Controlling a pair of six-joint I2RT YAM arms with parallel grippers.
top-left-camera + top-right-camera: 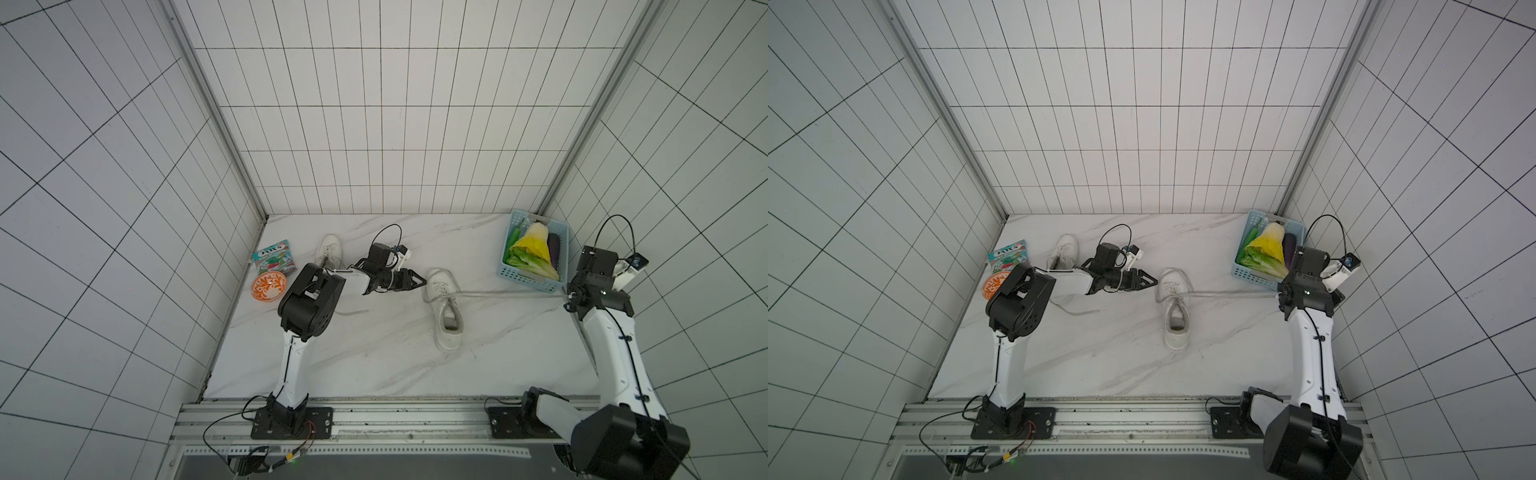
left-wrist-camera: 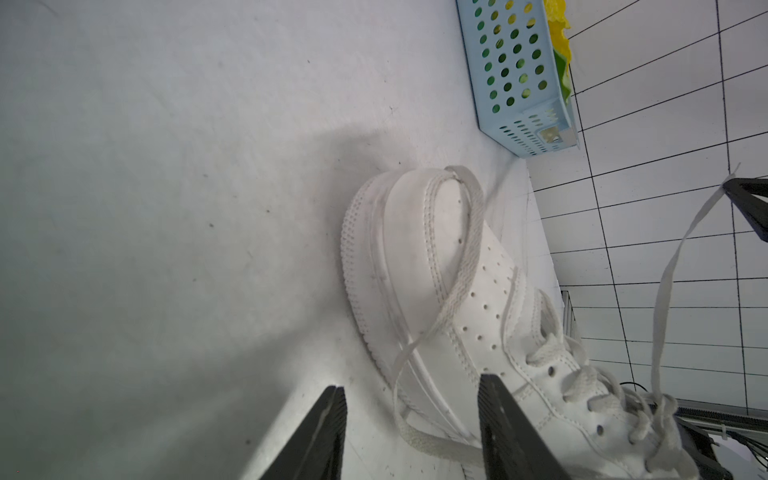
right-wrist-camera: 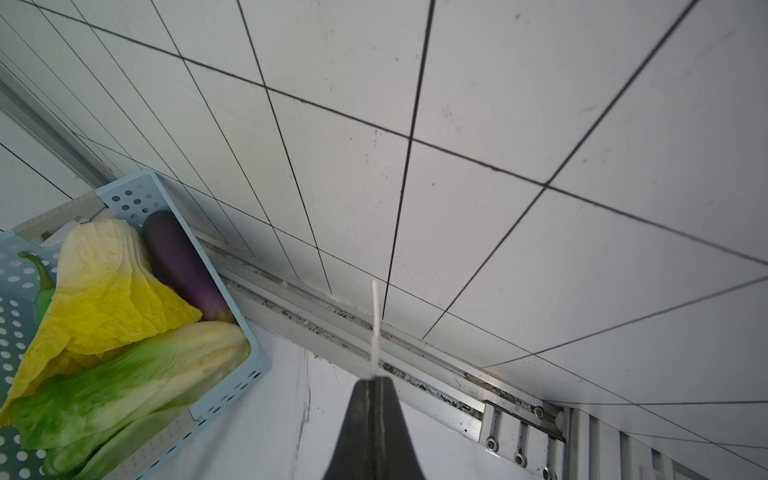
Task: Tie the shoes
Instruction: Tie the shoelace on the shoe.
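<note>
Our left arm stretched low, left fingers (image 2: 316,436) released beside the toe of the white thick-soled lace-up sneaker (image 1: 446,309) on the worktop (image 1: 374,365); far right of it, right fingers (image 3: 374,415) clenched its taut greyish lace (image 1: 511,294).

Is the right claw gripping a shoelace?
Yes, in the right wrist view the tip of a lace sticks out from between the shut jaws of the right gripper.
</note>
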